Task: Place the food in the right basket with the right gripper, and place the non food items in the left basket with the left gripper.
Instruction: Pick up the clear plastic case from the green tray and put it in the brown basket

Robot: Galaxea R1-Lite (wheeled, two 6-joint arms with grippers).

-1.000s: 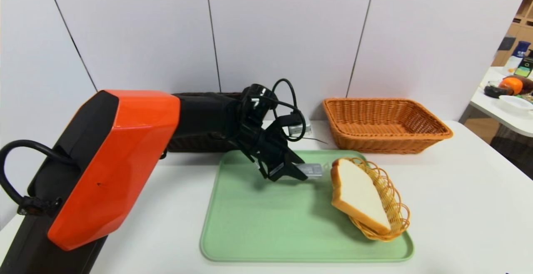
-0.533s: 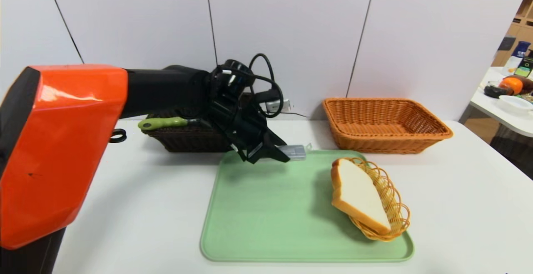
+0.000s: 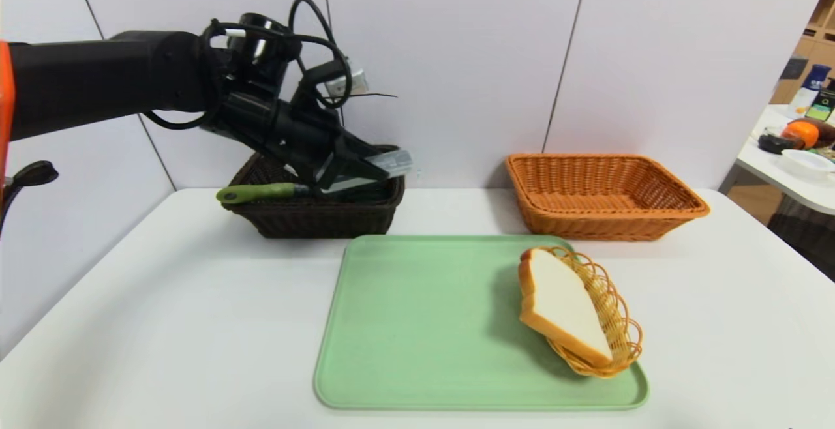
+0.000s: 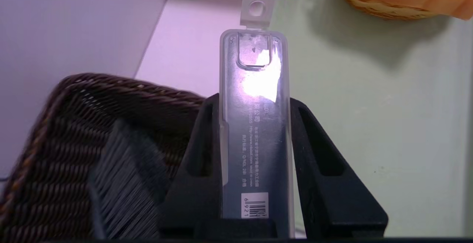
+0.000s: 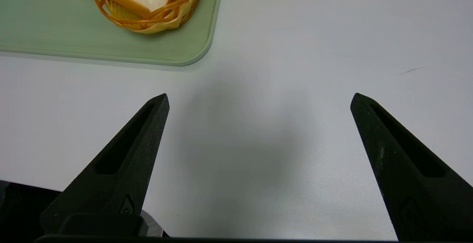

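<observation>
A white rectangular counter [image 3: 704,325] meets pale wall panels along its far edge. On its middle lies a flat, round-cornered green tray [image 3: 417,325]. Beyond the tray's far left corner stands a dark brown rectangular wicker basket [image 3: 326,220]; beyond its far right corner, an orange-tan rectangular wicker basket [image 3: 607,223]. Between the baskets is open counter, as there is along the counter's left and right sides.

A thick white bread slice with tan crust [image 3: 564,305] rests, tilted, in a small yellow oval wicker dish [image 3: 613,315] over the tray's right side. A brush with an olive-green handle [image 3: 261,192] lies in the brown basket, handle over its left rim.

The black left hand [image 4: 255,125], over the brown basket's right part, is partly open, its jaws closed against both sides of a slim grey rectangular case [image 4: 255,132]. The black right hand [image 5: 260,101] is wide open and holds nothing, above the counter near the tray's near right corner.
</observation>
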